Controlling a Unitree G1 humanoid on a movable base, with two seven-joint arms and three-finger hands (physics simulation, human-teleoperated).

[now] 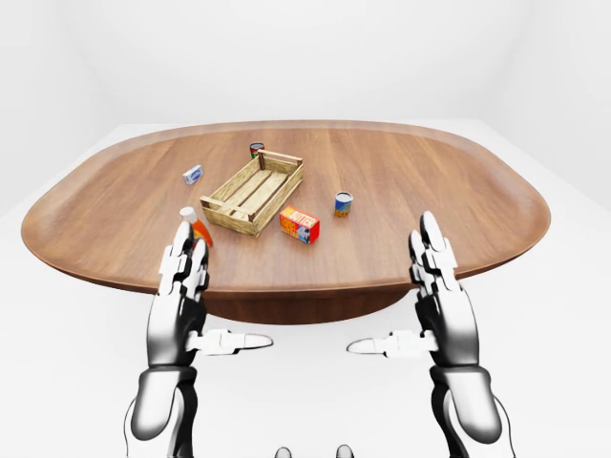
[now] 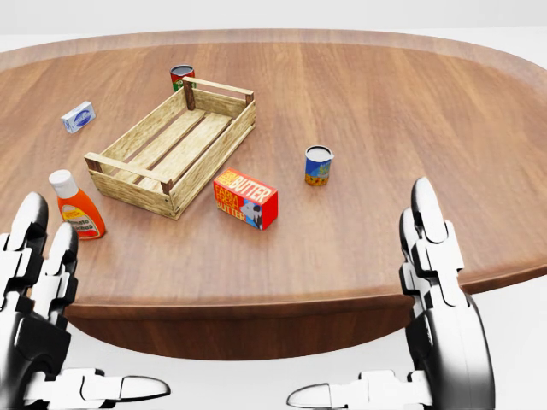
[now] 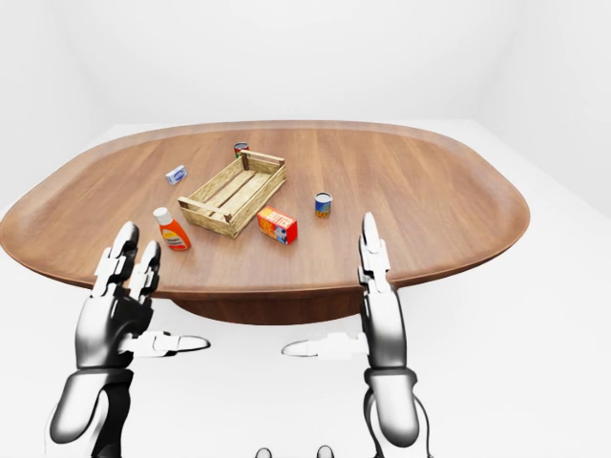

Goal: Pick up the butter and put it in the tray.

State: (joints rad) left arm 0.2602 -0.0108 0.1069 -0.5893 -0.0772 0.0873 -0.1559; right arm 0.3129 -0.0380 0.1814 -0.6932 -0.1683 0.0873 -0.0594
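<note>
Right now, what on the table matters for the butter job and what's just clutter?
Job: butter, tray, left hand and right hand, both open, clear of everything.

Clutter: ketchup bottle, blue can, red-green can, small white-blue box.

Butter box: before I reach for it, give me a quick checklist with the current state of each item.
1. Butter box in view, lying on the table, nothing on top: ok.
2. Right hand open and empty: ok.
3. Left hand open and empty: ok.
4. Hands over the table: not ok; both hang at the near edge, well short of the box.
5. Wooden tray empty, ready to receive: ok.
6. Clear path for the right hand: ok; the small can stands apart, to the box's right in the head view. The orange bottle sits close to the left hand.
</note>
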